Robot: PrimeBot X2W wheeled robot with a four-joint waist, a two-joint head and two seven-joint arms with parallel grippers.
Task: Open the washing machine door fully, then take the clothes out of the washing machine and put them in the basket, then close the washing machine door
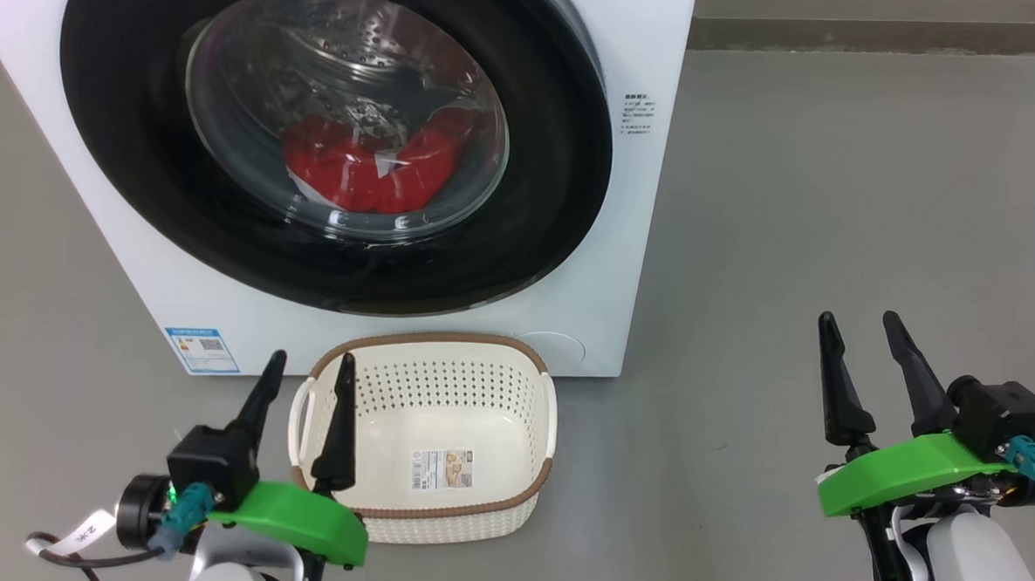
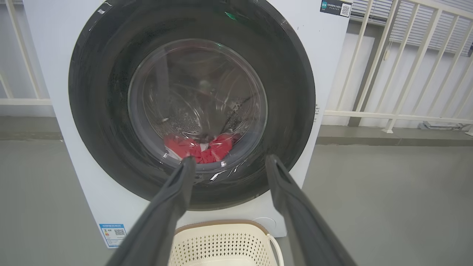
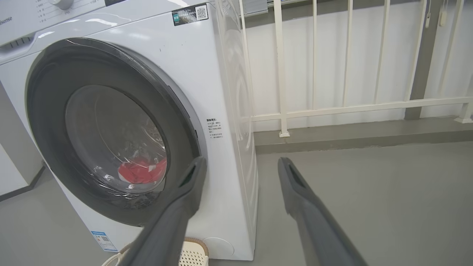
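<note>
The white washing machine (image 1: 632,261) stands ahead on the grey floor with its round black door (image 1: 122,151) lying against its front. Through the glass window the red clothes (image 1: 357,166) lie at the bottom of the drum; they also show in the left wrist view (image 2: 199,147) and the right wrist view (image 3: 142,171). The cream basket (image 1: 428,435) sits on the floor right in front of the machine. My left gripper (image 1: 309,369) hangs open over the basket's left edge. My right gripper (image 1: 861,327) hangs open well to the right of the machine, holding nothing.
A white railing (image 3: 314,111) runs along a low kerb behind and to the right of the machine. Bare grey floor (image 1: 835,208) stretches right of the machine and basket. A blue label (image 1: 203,349) is stuck at the machine's lower left corner.
</note>
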